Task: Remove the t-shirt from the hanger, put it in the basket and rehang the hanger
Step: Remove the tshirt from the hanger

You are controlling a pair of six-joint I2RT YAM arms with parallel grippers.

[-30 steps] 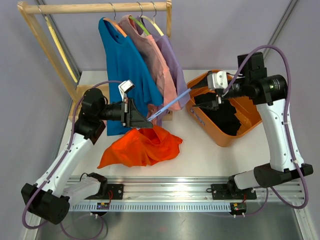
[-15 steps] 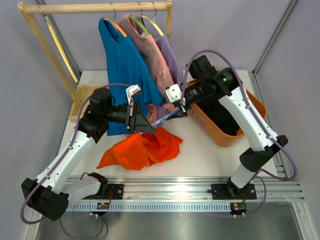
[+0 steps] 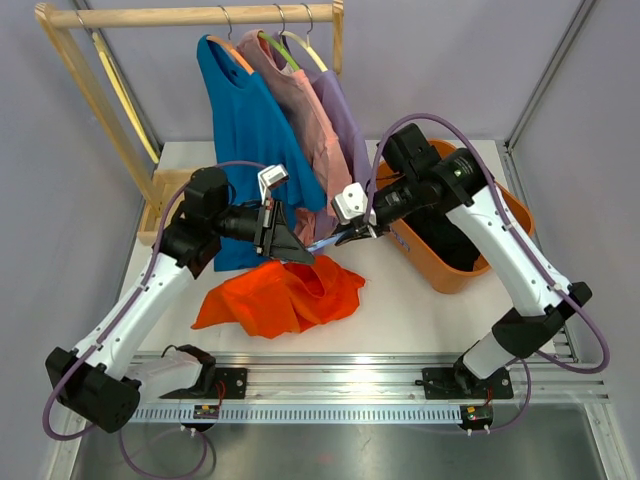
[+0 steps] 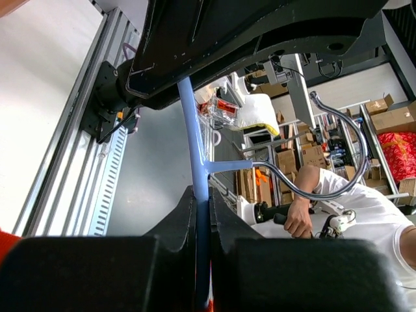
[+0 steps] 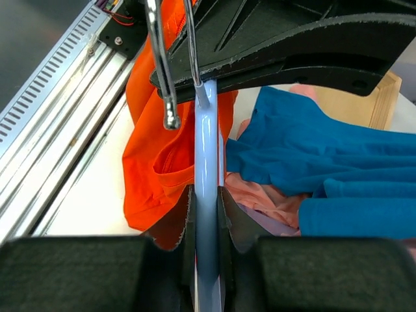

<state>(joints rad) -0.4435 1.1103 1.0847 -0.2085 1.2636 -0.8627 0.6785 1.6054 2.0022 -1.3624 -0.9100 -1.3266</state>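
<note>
the left gripper [image 3: 291, 246] and right gripper [image 3: 354, 232] meet over the middle of the table [image 3: 420, 310], each clamped on the same light blue hanger [image 3: 326, 241], which spans the short gap between them. the left wrist view shows the hanger's bar [image 4: 199, 175] pinched between that gripper's fingers, and the right wrist view shows the bar [image 5: 207, 162] squeezed the same way, with the metal hook [image 5: 162, 65] just beside it. the orange t-shirt [image 3: 275, 295] lies crumpled on the table just below the hanger. behind, a blue shirt [image 3: 245, 120], a pink shirt [image 3: 312, 135] and a purple shirt [image 3: 347, 125] hang from the wooden rack [image 3: 190, 14]. an orange basket [image 3: 455, 283] sits to the right.
</note>
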